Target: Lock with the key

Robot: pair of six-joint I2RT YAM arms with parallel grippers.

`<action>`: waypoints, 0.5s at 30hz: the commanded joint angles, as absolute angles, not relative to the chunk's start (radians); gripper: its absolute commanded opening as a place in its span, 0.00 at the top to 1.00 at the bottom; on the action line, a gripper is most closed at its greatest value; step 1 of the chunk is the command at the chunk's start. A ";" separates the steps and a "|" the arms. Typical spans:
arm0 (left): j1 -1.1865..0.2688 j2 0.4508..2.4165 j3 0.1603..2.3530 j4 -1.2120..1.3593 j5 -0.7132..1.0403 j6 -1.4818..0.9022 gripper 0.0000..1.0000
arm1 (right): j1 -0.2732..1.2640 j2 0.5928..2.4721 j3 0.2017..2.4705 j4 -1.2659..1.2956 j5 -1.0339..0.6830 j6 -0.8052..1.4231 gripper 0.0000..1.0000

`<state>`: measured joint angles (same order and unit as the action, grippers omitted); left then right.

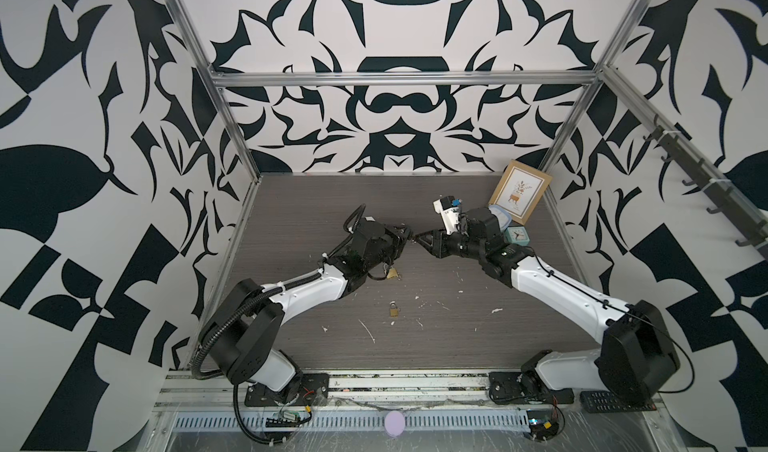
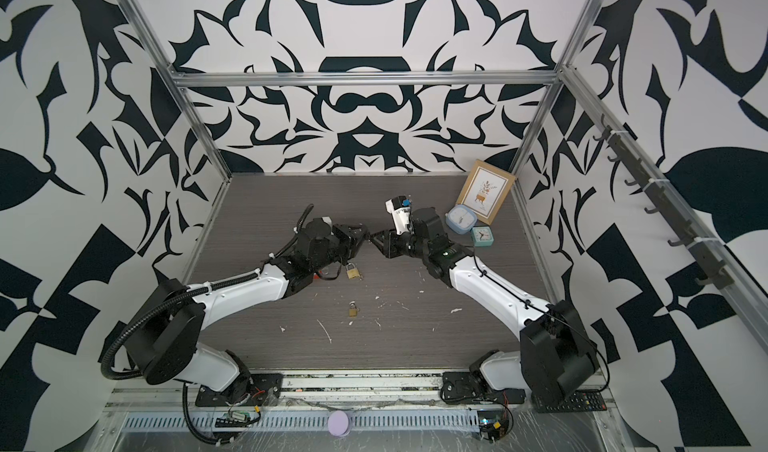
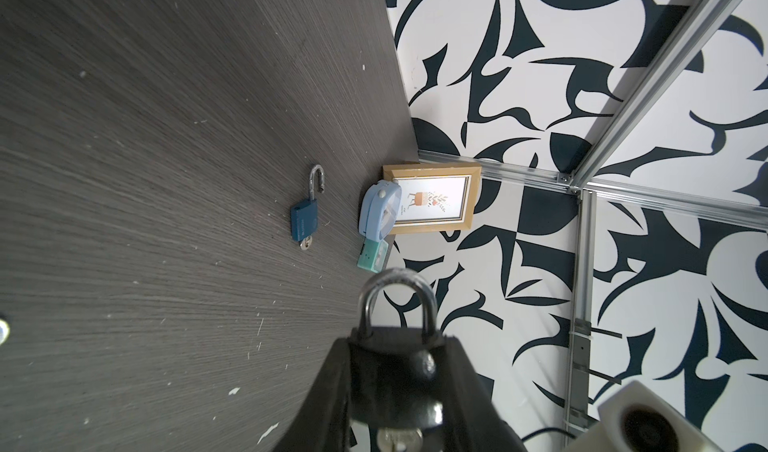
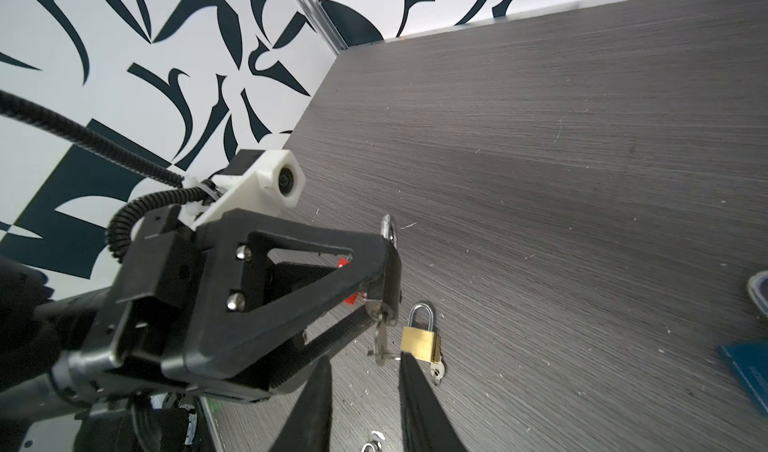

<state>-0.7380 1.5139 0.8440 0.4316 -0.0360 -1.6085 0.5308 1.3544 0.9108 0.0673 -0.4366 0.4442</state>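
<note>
Left pincer [image 3: 397, 342] clamped on padlock [image 3: 395, 371], right pincer [image 4: 365, 358] parted, tips near its key [image 4: 379, 340]

I have my left arm [image 1: 307, 284] reaching in from the left, elbow low, forearm stretched toward the middle and wrist rolled onto its side. Its pincer [image 3: 399, 346] is clamped on the padlock [image 3: 392, 273], with the shackle poking out past the tips. My right arm [image 1: 557, 279] mirrors it from the other side. The right pincer [image 4: 365, 358] points straight at the left one, tips nearly meeting, jaws apart with a clear gap between them.
</note>
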 commanded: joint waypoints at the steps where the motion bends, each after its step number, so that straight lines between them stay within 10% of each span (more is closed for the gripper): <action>1: -0.741 1.490 0.834 0.443 -0.048 -1.622 1.00 | 0.537 1.363 0.959 0.077 -0.423 0.401 0.71; 15: -0.741 1.491 0.831 0.439 -0.041 -1.631 1.00 | 0.538 1.417 0.991 0.067 -0.428 0.376 0.80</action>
